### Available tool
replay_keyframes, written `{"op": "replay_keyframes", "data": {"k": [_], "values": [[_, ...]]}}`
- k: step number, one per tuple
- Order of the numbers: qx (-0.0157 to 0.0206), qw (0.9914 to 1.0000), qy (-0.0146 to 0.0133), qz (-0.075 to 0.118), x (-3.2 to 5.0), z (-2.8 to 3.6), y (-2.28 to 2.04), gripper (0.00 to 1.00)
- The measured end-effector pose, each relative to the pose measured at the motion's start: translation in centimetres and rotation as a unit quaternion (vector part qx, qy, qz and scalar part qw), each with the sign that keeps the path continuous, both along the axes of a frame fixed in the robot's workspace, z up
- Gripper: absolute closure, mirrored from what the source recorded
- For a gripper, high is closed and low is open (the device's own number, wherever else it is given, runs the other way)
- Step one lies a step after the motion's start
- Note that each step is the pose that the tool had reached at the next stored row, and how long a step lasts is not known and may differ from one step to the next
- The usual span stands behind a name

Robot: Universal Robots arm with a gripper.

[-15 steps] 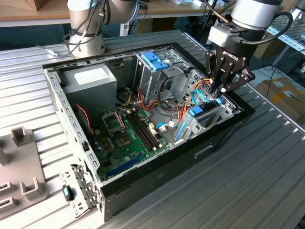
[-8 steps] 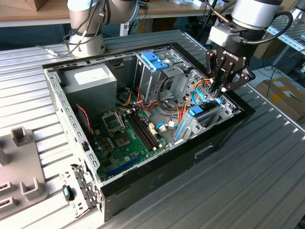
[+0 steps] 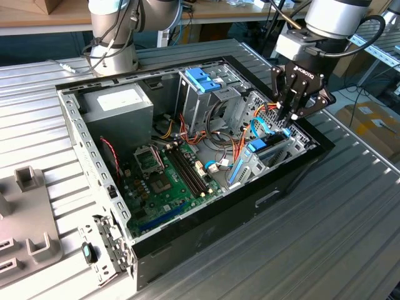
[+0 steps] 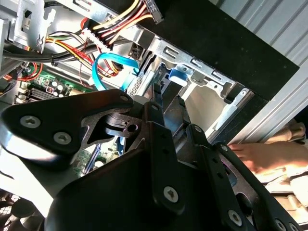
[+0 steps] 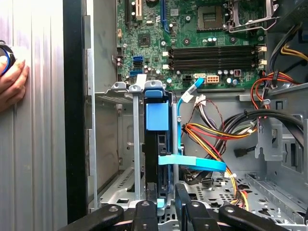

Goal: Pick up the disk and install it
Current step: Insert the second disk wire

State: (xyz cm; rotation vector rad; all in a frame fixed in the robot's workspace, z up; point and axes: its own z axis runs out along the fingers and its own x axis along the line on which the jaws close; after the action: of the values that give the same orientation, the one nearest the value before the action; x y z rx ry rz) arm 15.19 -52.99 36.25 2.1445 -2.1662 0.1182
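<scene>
I have the pincer at the right of the frame in the exterior view, hanging over the open computer case by its far right corner. In the first wrist view its two fingers come up from the bottom edge, drawn close together on either side of a dark slab standing on edge. I judge that slab to be the disk, seated in its light blue carrier and already well down in the metal drive bay. Whether the fingers are clamping it or merely flanking it I cannot tell.

The disk lies directly beyond the fingertips, its long axis running up the frame towards the motherboard.

A light blue data cable crosses just beside the disk. Orange and yellow power leads lie to the right.

A person's hand rests on the counter at the left edge, outside the case wall.
</scene>
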Motion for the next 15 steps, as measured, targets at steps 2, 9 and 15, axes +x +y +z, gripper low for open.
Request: {"op": "replay_keyframes", "data": {"k": [2,9,15], "values": [[0.0,1.0,0.0,0.0,0.01,0.0,0.0,0.71],[0.0,1.0,0.0,0.0,0.11,0.0,0.84,0.71],[0.0,1.0,0.0,0.0,0.81,-0.01,1.97,0.71]]}}
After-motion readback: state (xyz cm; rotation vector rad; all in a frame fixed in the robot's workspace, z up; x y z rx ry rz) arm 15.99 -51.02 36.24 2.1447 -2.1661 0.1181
